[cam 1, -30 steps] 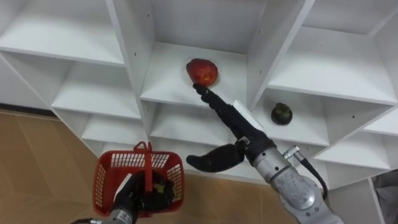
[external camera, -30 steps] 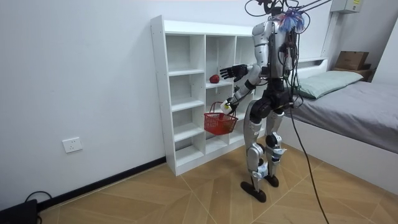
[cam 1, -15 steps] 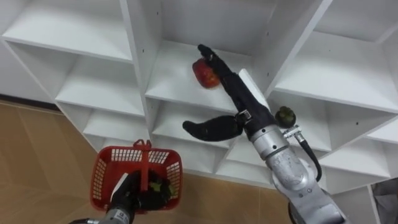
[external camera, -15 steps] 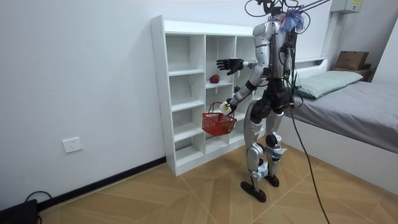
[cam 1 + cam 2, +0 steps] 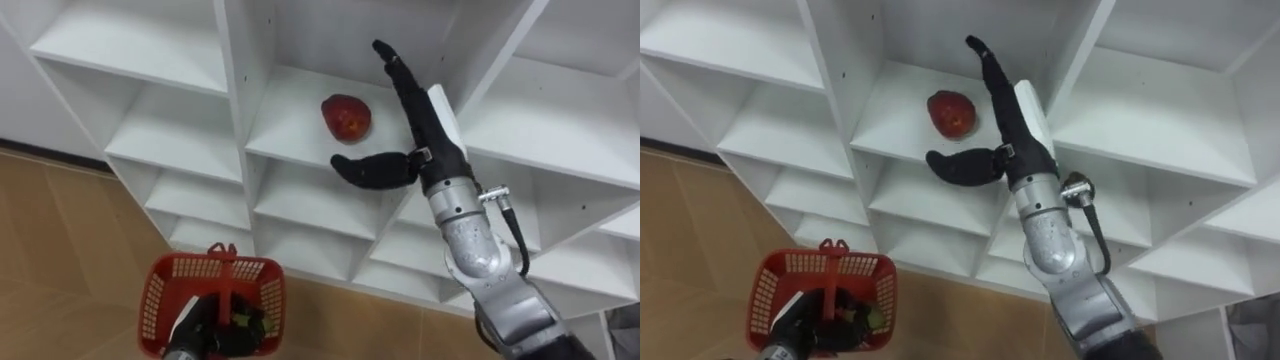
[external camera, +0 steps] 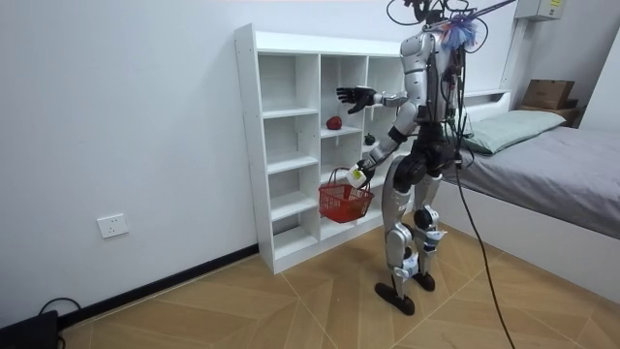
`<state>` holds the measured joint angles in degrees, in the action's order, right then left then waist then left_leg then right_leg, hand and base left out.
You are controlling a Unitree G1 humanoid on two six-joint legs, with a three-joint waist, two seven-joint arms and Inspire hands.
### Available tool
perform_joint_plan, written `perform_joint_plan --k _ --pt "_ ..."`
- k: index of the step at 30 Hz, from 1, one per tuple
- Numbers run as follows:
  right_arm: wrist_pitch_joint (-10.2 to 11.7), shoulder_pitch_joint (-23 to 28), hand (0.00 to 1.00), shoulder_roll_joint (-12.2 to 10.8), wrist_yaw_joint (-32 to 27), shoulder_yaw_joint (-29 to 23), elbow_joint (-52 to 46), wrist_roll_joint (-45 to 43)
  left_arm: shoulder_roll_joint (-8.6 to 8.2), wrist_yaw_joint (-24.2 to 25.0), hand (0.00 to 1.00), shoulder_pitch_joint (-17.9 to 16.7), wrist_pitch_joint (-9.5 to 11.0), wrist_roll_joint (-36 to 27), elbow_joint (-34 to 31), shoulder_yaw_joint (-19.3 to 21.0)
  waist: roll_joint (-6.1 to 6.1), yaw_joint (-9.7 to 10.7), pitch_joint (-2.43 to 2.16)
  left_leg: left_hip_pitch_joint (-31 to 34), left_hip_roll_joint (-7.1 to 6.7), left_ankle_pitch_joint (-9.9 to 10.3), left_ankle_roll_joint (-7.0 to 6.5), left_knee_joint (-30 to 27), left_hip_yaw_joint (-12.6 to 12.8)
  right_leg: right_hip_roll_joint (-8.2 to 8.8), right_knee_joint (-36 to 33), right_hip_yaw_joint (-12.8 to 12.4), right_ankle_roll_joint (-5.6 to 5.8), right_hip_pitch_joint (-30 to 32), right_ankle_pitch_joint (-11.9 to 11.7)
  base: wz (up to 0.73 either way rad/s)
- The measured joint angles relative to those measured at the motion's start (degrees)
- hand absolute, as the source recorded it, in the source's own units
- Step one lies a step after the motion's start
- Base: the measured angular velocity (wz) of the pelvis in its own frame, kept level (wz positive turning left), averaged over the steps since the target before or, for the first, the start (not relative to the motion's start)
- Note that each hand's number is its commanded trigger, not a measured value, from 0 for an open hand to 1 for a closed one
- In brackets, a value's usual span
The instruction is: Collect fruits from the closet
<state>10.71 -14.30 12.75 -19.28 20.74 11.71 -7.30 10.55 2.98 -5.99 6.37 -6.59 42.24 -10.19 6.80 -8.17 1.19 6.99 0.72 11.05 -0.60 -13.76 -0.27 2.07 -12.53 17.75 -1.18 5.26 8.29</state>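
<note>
The right hand (image 5: 424, 125) hangs spread wide beside the red fruit (image 5: 346, 116), probably lining up a grab. The left hand (image 5: 214, 330) curls round the basket handle (image 5: 223, 275), low for drop-offs.

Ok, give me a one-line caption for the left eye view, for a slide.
Open right hand extended into the white closet beside a red fruit; left hand holds the red basket below.

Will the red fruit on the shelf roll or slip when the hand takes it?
The red fruit looks round and smooth, so it may roll on the shelf if nudged. It seems firm; the open right hand should likely cup it, not pinch.
</note>
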Motion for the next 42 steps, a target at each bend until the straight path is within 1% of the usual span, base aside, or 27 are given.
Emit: perform_joint_plan --k 2,5,8,11,13,15,16,18,19,22,26,29,32,37,42 --pt "0.0 -1.5 0.00 0.0 -0.9 0.0 1.5 0.0 0.18 0.2 1.00 0.0 -0.1 0.0 0.9 0.0 0.28 -0.3 -0.14 -0.1 0.00 -0.2 0.08 0.0 -0.1 0.02 0.0 0.1 0.00 -0.1 0.0 0.07" --pt "0.0 -2.0 0.00 0.2 -2.3 0.0 1.6 0.5 0.52 0.2 1.00 -0.1 -0.4 0.0 1.7 0.0 0.75 -0.4 -0.16 -0.1 -0.07 -0.3 0.05 0.0 -0.4 0.29 0.0 0.3 0.00 -0.1 0.0 0.06" --pt "0.1 -2.4 0.00 0.7 -2.7 0.0 1.9 2.4 0.74 0.2 1.00 0.0 -0.5 0.0 1.6 0.0 1.49 -0.6 -0.04 0.1 -0.06 -0.4 -0.10 -0.1 -0.4 0.66 0.0 0.1 0.00 0.0 0.0 0.00" --pt "0.4 -4.2 0.00 0.9 -3.4 0.0 4.1 3.4 0.86 0.2 1.00 0.4 -0.6 -0.1 1.6 0.0 2.23 -0.7 -0.01 0.8 -0.28 -0.5 -0.31 -0.4 -0.5 0.78 0.0 0.1 0.00 0.5 0.0 0.00" --pt "0.8 -7.2 0.00 1.0 -3.9 0.0 8.2 5.1 0.87 0.1 1.00 1.5 -0.7 -0.1 1.8 0.4 2.60 -0.8 0.14 1.6 -0.47 -0.6 -0.41 -0.8 -0.7 0.79 -0.1 0.2 -0.01 1.0 0.0 0.05" --pt "0.8 -8.5 0.00 1.0 -4.3 -0.2 10.5 5.5 0.87 0.0 1.00 1.9 -0.7 -0.1 1.8 0.6 2.58 -1.4 0.15 1.9 -0.52 -0.6 -0.42 -1.0 -0.9 0.85 -0.1 0.5 0.00 1.0 0.0 0.09" --pt "0.8 -9.0 0.00 1.0 -4.3 -0.9 11.3 5.5 0.84 0.0 1.00 2.1 -0.7 -0.1 1.8 1.0 2.50 -1.5 0.20 2.5 -0.58 -0.6 -0.42 -1.2 -1.4 0.92 -0.1 1.2 -0.02 1.0 -0.1 0.16" --pt "0.9 -9.4 0.00 1.0 -4.4 -2.1 12.5 5.3 0.84 0.0 1.00 2.2 -0.8 0.0 1.8 1.1 2.40 -1.9 0.28 2.6 -0.56 -0.6 -0.41 -1.6 -1.7 0.93 -0.1 1.4 -0.03 1.0 -0.1 0.15" --pt "1.1 -9.5 0.00 1.0 -4.4 -2.8 13.2 4.3 0.58 0.0 1.00 2.1 -1.1 0.0 1.8 1.3 2.26 -2.3 0.38 2.7 -0.54 -0.6 -0.41 -1.6 -1.8 0.93 -0.1 1.4 -0.04 1.1 -0.1 0.04" --pt "1.5 -9.6 0.00 1.0 -4.3 -4.1 15.1 2.9 -0.47 0.3 1.00 2.2 -1.2 0.0 1.9 2.3 2.14 -3.4 0.46 3.6 -0.57 -0.6 -0.38 -1.8 -2.0 0.94 -0.1 1.5 -0.06 1.9 -0.1 0.01" --pt "1.5 -9.7 0.00 1.0 -3.8 -4.5 16.9 2.3 -0.87 1.3 1.00 2.2 -1.6 0.0 2.0 2.5 2.19 -3.5 0.44 4.5 -0.61 -0.6 -0.38 -1.8 -2.2 1.25 -0.3 2.2 -0.06 2.5 -0.1 0.07" --pt "1.5 -10.6 0.00 1.0 -3.3 -4.5 19.0 2.2 -0.98 1.8 1.00 2.4 -2.1 1.8 2.3 2.8 2.22 -3.6 0.45 5.3 -0.61 -0.7 -0.35 -2.1 -2.3 1.25 -0.2 2.5 -0.06 3.2 -0.1 0.03" --pt "0.8 -12.0 0.00 0.8 -2.4 -4.5 22.3 2.2 -0.99 1.8 1.00 2.7 -2.2 2.9 2.3 3.1 2.32 -3.7 0.51 6.1 -0.57 -0.9 -0.33 -2.0 -1.9 1.39 -0.2 2.5 -0.06 4.1 -0.1 0.04" --pt "0.0 -12.2 0.00 0.6 -2.1 -4.3 24.5 2.3 -0.94 2.2 1.00 3.9 -2.2 3.8 2.3 3.0 2.80 -4.3 0.82 7.5 -0.60 -1.0 -0.38 -2.0 -1.6 1.52 -0.2 2.6 -0.05 5.4 -0.1 0.00" --pt "-0.3 -12.3 0.00 0.6 -1.6 -4.0 25.5 2.5 -0.94 2.3 1.00 4.8 -2.2 3.8 2.2 2.2 2.92 -4.9 0.91 8.2 -0.60 -1.1 -0.41 -2.0 -1.4 1.63 -0.2 2.8 -0.05 6.0 -0.1 0.01"
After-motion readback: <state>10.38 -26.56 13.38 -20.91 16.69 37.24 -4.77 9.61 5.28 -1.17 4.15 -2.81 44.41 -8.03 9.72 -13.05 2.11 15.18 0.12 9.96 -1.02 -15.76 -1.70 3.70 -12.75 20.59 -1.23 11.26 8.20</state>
